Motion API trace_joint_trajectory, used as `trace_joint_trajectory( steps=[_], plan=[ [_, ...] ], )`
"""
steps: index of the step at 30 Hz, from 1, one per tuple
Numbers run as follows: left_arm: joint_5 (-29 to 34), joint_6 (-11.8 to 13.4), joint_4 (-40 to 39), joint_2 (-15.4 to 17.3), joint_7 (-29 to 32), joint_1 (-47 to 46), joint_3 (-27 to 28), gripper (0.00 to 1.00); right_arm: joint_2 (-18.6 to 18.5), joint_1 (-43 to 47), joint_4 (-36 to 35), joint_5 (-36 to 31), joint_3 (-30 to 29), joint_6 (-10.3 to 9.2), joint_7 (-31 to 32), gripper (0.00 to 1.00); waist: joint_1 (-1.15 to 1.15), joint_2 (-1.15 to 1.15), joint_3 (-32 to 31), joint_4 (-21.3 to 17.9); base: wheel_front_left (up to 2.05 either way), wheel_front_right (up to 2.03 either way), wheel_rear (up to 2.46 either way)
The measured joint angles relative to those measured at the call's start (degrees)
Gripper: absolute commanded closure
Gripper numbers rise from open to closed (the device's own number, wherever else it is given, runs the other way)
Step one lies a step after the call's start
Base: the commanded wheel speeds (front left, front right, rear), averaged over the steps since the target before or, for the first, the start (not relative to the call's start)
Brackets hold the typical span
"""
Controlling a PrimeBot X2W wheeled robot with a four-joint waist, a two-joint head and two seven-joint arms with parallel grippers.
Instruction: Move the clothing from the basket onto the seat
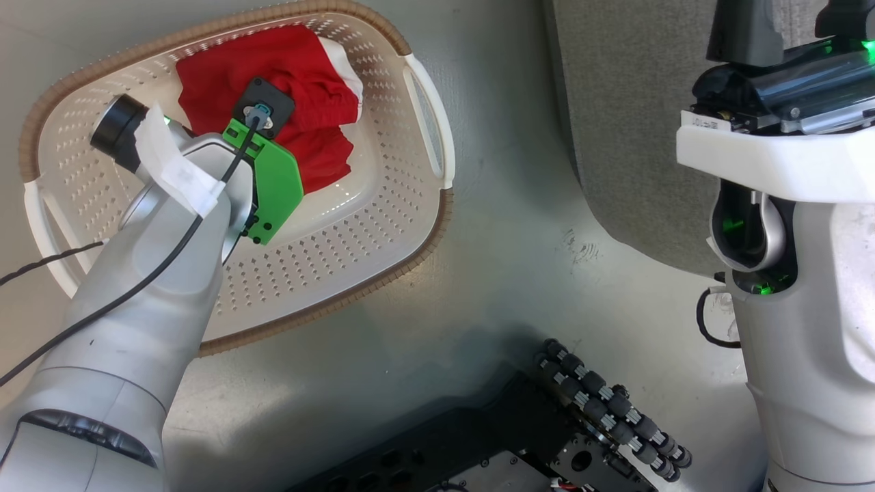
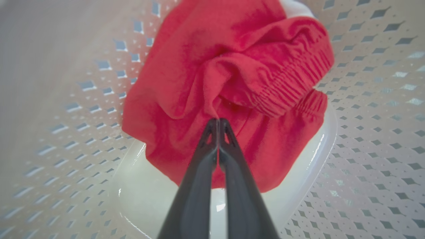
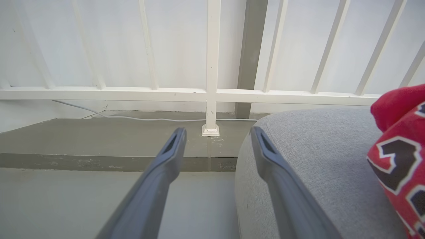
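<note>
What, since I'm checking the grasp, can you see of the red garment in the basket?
The red garment is soft, crumpled fabric with a gathered elastic waistband and white trim at one edge. It lies bunched in the basket, toward one end. The left gripper, shut, pinches a fold near its middle.
</note>
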Motion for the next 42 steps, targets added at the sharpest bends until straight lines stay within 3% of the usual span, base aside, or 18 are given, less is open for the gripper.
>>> trace_joint_trajectory(
  steps=[16,42],
  plan=[
    [-1.5,0.0,-1.1,-1.5,-5.2,0.8,-2.6,1.0,0.1,-1.4,4.0,0.6,-3.0,0.02,0.0,0.0,0.0,0.0,-1.8,2.7,0.0,0.0,0.0],
    [-10.5,0.0,-10.2,-2.2,-15.9,10.4,-2.2,1.0,-2.6,3.7,10.7,-0.6,-9.4,1.6,0.0,0.0,0.0,0.0,-15.3,10.7,0.0,0.0,0.0]
  ],
)
